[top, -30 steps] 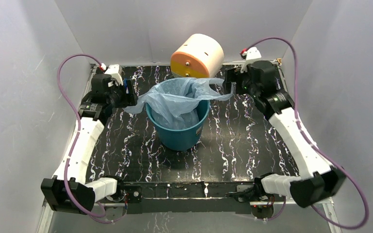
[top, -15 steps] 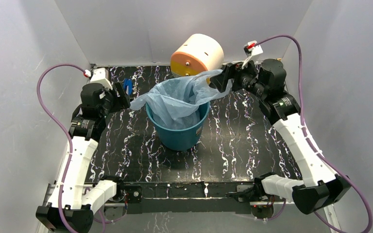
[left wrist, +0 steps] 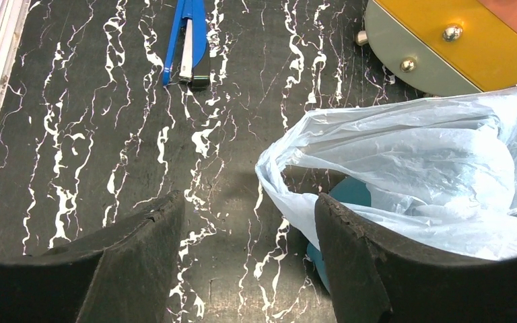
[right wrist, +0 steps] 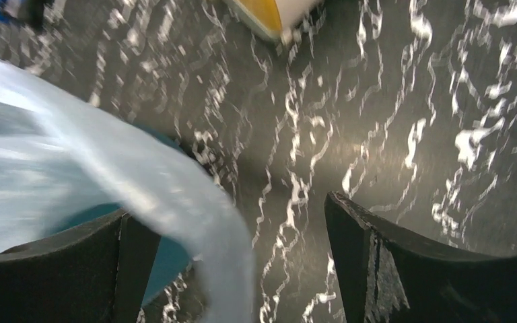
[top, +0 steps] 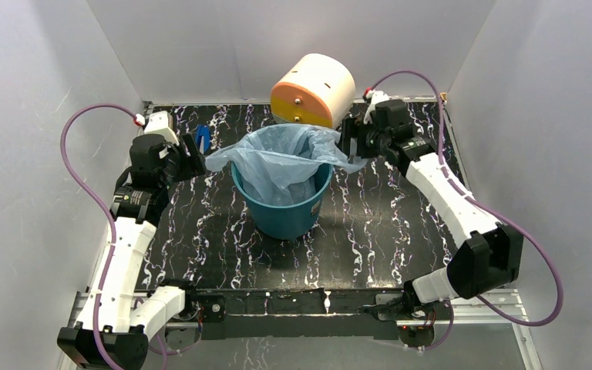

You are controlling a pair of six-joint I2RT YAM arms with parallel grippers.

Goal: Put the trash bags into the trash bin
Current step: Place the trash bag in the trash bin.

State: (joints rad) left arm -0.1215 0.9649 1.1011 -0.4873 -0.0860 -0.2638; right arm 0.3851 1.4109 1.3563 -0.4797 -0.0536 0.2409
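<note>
Trash bag (top: 277,156) of thin translucent light-blue plastic: mostly inside round teal-green plastic trash bin (top: 281,220), corners spilling over bin's rim. Left end effector (left wrist: 249,208) and right end effector (right wrist: 229,208): released, flanking bin. Remaining, apparently: tucking corners in.

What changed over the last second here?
Right claw moved inward toward the round teal plastic bin, jaws open; the right flap of the thin light-blue plastic bag shifted with it. Left claw stayed open beside the left flap; bin and cream-and-orange drum unmoved.
</note>
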